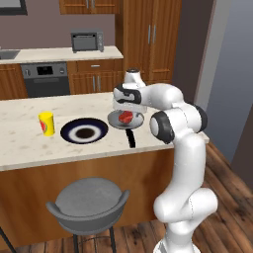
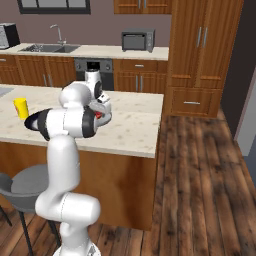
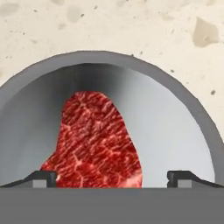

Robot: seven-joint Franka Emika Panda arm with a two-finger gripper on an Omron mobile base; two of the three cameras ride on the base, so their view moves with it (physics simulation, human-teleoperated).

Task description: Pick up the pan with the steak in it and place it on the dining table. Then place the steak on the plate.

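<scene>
Two dark fingertips [image 3: 43,177] stood spread as wide as they go at the bottom of the hand view, nothing between them, with the gripper [image 3: 112,178] poised straight over the steak [image 3: 97,140]. And what a target: that red chunk lay in the pan [image 3: 175,127], toward seven o'clock on its floor, one fingertip at its lower edge and the other out over bare grey metal.

From the left base view, a grey stool [image 1: 89,202] stood nearest, tucked against the wooden base. Up on the dining table [image 1: 29,143], the pan sat with its black handle [image 1: 131,138] pointing to six o'clock, toward the table's near edge. Just beside it, at nine o'clock, lay the plate [image 1: 84,131], and further that way a yellow cup [image 1: 46,123].

My call: raw meat like that is probably light, soft and slick, so the jaws should straddle the thick middle and close gently.

Beyond, a microwave [image 1: 87,41] sat on the back counter.
</scene>
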